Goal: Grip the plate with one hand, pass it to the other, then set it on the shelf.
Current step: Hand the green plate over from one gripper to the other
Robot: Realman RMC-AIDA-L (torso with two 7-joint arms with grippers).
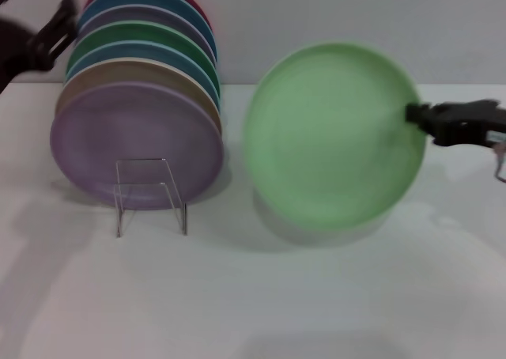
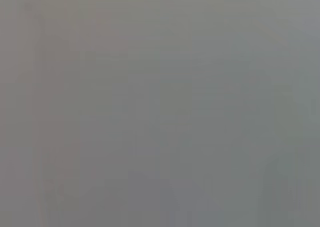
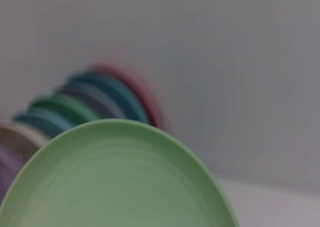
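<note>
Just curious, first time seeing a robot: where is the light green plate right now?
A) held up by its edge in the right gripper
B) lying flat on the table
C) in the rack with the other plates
A: the right gripper pinches the rim of the plate, holding it upright beside the shelf.

A bare test bench (lab-like): plain white table [image 1: 261,304], blank wall [image 1: 356,11], coloured plates [image 1: 138,98] racked.

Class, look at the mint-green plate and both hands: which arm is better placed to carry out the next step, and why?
The right. The right hand already grips the mint-green plate by its edge, holding it upright off the table. The left hand is up beside the stacked plates, apart from it, so it can only receive.
</note>
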